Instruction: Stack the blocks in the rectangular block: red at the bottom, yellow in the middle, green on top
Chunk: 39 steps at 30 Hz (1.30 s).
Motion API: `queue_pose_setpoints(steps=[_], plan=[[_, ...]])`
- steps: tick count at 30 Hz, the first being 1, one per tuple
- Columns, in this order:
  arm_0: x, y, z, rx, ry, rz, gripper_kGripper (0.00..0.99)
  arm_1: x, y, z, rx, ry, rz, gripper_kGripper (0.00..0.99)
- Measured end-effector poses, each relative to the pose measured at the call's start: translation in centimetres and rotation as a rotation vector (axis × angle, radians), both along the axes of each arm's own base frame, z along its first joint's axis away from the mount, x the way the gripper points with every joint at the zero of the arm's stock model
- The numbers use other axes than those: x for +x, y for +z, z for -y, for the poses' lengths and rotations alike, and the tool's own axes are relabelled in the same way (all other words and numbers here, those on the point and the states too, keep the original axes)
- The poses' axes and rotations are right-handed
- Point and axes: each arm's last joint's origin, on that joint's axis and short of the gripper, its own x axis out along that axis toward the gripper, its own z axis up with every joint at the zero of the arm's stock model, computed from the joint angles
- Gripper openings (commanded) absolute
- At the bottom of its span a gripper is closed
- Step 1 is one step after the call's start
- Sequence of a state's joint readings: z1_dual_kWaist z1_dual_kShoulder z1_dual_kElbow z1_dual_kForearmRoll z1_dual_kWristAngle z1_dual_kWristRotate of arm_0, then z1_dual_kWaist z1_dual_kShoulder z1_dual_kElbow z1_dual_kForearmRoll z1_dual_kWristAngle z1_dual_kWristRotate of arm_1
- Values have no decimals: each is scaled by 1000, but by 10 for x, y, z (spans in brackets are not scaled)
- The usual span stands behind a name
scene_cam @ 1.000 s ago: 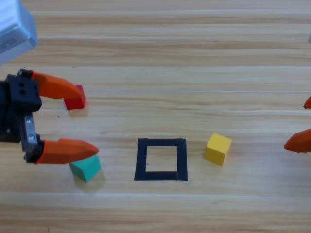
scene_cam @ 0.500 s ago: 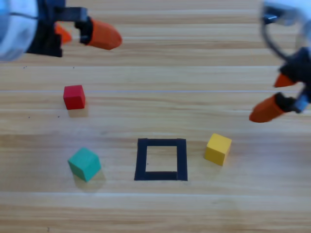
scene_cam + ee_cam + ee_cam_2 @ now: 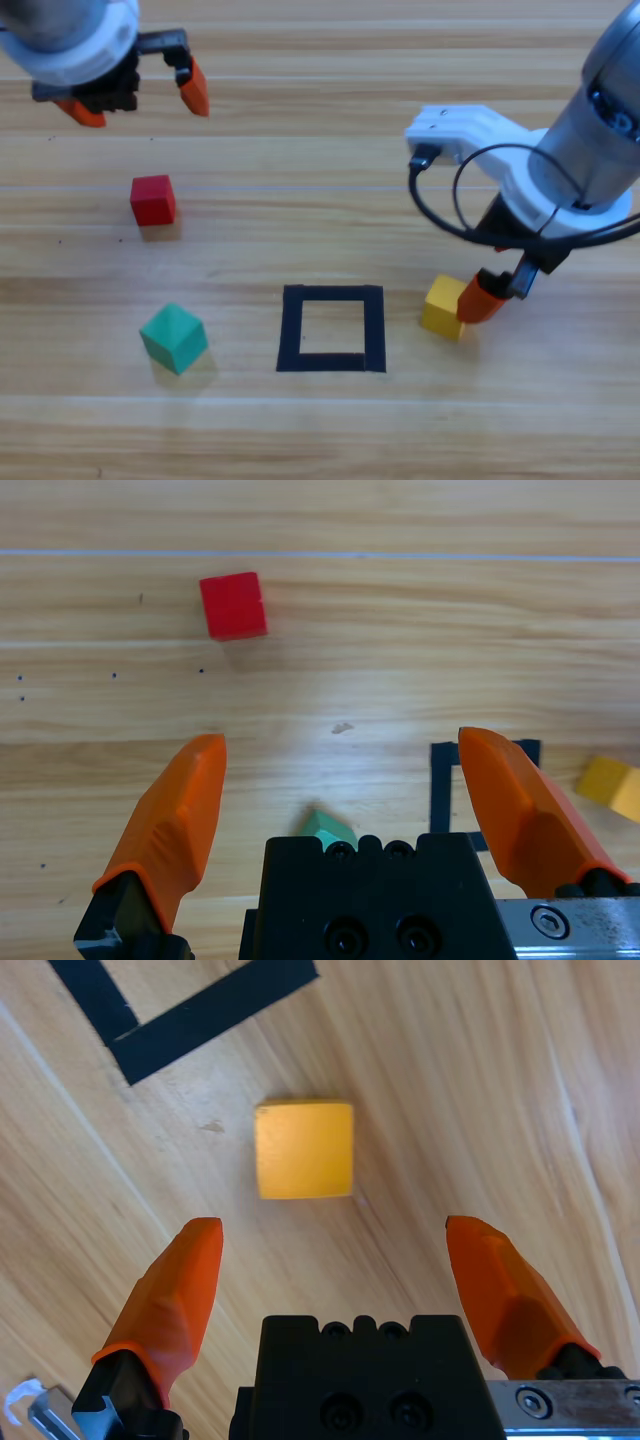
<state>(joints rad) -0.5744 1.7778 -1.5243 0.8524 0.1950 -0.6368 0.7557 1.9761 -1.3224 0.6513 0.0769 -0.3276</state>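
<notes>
The right gripper (image 3: pixel 335 1260) hangs over the yellow cube (image 3: pixel 442 306) toward the right side of the table (image 3: pixel 320 430), its orange jaws spread wide with nothing between them; in the right wrist view the yellow cube (image 3: pixel 304 1148) lies ahead of the jaws, apart from both, on bare wood. From above, one orange jaw tip shows just at the cube's right side, the rest hidden under the arm. The yellow cube sits just beside the right edge of the black tape square (image 3: pixel 332 328), not touching it, and a corner of that tape (image 3: pixel 170 1022) shows beyond the cube in the right wrist view. The square lies near the middle of the table, toward the front edge, with nothing inside its opening. The left gripper (image 3: pixel 140 100) is up near the back left corner of the table, jaws open and empty. The red cube (image 3: pixel 153 199) rests on the left side, in front of that gripper and apart from it; the left wrist view shows the red cube (image 3: pixel 233 605) well ahead of the open jaws. The green cube (image 3: pixel 174 338) sits nearer the front edge on the left, turned at an angle, well apart from the tape square.
</notes>
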Motion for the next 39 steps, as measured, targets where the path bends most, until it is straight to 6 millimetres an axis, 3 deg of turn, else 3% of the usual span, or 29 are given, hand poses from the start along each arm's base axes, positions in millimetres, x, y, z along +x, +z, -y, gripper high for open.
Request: queue_pose_setpoints(steps=[8, 11, 17, 20, 25, 28, 39], plan=[[55, -53, -3, 91, 79, -211, 986, -18, -10, -24, -27, 76, -5, 965], [72, -63, -8, 90, 126, -242, 986, -14, -11, -30, -41, 77, 19, 951], [96, -88, -18, 95, 176, -299, 979, -5, -36, -40, -104, 73, 12, 911], [104, -96, -21, 84, 187, -320, 973, -1, -39, -45, -109, 73, 17, 749], [119, -104, -26, 63, 205, -335, 973, 3, -52, -50, -126, 76, 0, 215], [122, -113, -26, 63, 209, -354, 973, 7, -54, -55, -127, 77, 4, 28], [137, -142, -20, 80, 211, -394, 959, 1, -45, -44, -171, 11, 31, 0]])
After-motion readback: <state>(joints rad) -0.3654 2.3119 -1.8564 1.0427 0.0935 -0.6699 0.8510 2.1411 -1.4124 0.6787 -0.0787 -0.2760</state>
